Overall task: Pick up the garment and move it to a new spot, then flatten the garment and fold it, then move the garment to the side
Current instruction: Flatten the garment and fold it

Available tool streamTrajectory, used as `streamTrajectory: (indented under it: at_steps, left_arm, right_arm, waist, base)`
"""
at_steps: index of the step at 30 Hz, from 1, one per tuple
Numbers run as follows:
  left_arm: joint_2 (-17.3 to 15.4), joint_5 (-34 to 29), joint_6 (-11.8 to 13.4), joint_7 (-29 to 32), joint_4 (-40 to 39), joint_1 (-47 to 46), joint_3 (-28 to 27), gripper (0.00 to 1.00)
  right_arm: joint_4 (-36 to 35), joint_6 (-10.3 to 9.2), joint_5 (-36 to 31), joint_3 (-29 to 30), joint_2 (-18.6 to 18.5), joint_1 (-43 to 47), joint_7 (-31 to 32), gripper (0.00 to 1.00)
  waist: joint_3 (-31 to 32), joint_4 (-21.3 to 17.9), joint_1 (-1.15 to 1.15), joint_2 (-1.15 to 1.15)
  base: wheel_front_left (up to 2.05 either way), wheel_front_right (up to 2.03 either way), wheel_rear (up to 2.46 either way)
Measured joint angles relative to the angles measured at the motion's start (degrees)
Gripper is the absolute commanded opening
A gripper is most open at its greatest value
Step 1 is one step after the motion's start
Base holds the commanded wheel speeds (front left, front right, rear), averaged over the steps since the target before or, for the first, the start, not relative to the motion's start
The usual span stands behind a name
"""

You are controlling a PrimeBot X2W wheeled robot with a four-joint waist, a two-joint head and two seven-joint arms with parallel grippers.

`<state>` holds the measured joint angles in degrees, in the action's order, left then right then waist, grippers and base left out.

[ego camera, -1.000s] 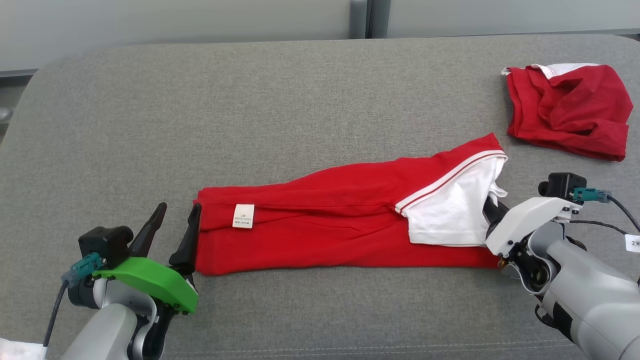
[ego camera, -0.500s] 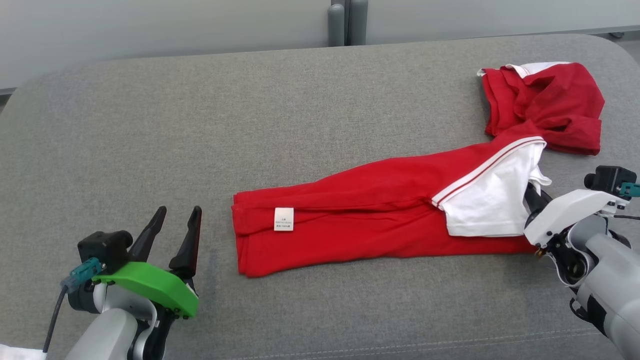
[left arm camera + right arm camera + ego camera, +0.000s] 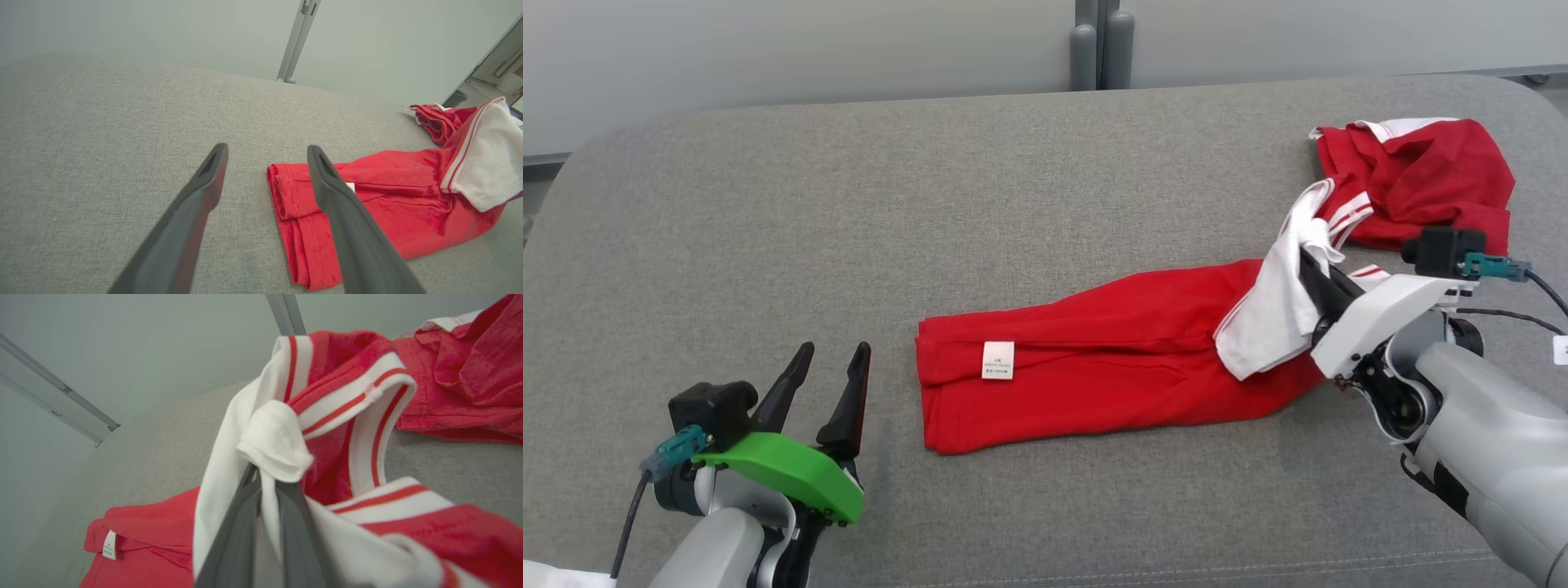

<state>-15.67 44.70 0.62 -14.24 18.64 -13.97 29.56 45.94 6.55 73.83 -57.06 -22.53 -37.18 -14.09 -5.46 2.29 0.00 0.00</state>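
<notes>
We are holding the white-trimmed end of the red garment raised off the grey cushion in our clamped right gripper. Our left gripper is hanging wide open and empty beside the hem. To fold cleanly, we judge, we should be carrying that end straight toward the hem, clear of the crumpled red garment.
</notes>
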Motion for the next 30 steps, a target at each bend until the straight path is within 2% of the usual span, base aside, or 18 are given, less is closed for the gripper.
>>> streamTrajectory:
  at_steps: [9,19,30]
  left_arm:
    - [0.34,0.02,0.49,0.01,0.05,0.13,0.02,1.0]
    - [0.62,0.01,0.66,0.0,-0.13,0.14,0.2,1.0]
    - [0.79,0.11,0.91,0.0,-0.1,0.74,0.09,1.0]
  right_arm:
    - [-6.93,0.49,-3.6,-0.85,3.5,0.19,0.0,0.0]
    - [-7.49,0.49,-5.09,-5.06,5.14,2.64,0.0,0.0]
    - [-8.36,0.49,-6.54,-6.89,7.08,2.67,0.23,0.0]
  waist:
    - [1.02,2.77,0.0,0.0]
    - [1.57,7.3,0.0,0.0]
    - [1.82,12.4,0.0,0.0]
  base:
    - [0.0,0.0,0.0]
    - [0.0,0.0,0.0]
    - [0.0,0.0,0.0]
